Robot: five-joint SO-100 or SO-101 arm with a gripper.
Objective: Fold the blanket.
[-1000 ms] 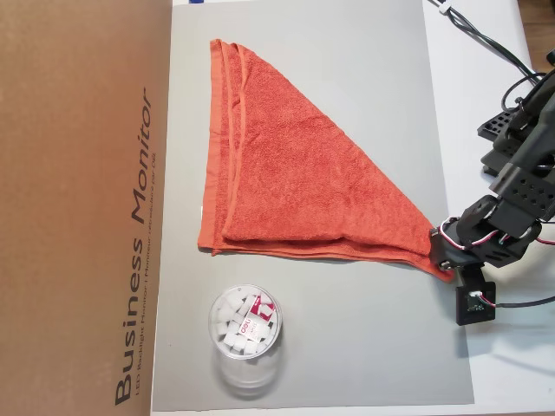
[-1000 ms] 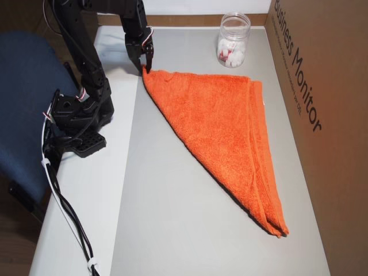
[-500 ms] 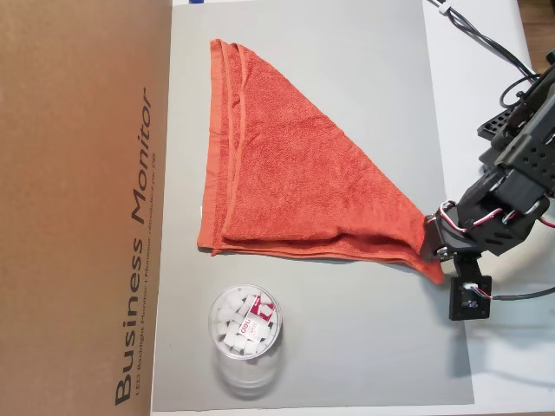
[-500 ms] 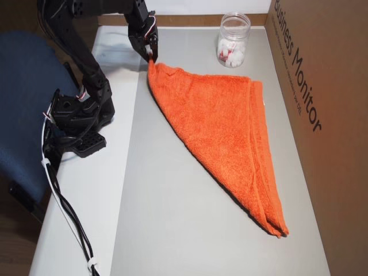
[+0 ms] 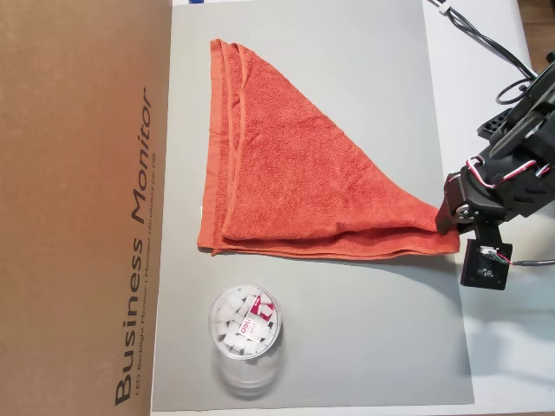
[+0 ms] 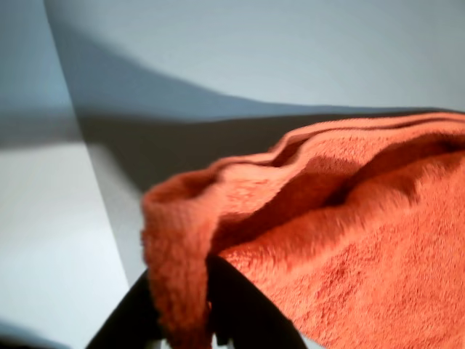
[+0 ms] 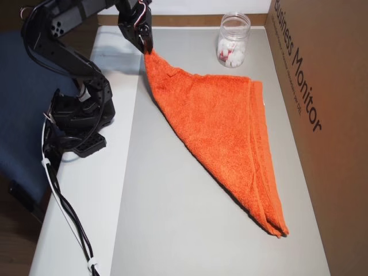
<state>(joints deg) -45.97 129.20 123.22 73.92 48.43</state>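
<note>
The blanket (image 5: 295,173) is an orange terry towel lying in a triangle on the grey mat (image 5: 364,338). My gripper (image 5: 447,217) is shut on its pointed corner at the mat's right edge in an overhead view, at the top left (image 7: 148,49) in the other. That corner is lifted a little off the mat while the rest of the blanket (image 7: 218,121) lies flat. In the wrist view the black fingers (image 6: 247,316) pinch a thick fold of the blanket (image 6: 349,240) between them.
A clear jar (image 5: 245,329) of small white pieces stands on the mat close to one of the blanket's shorter edges; it also shows in the other overhead view (image 7: 233,40). A brown cardboard box (image 5: 78,208) borders the mat. The arm's base (image 7: 77,121) and cables (image 7: 63,213) lie off the mat.
</note>
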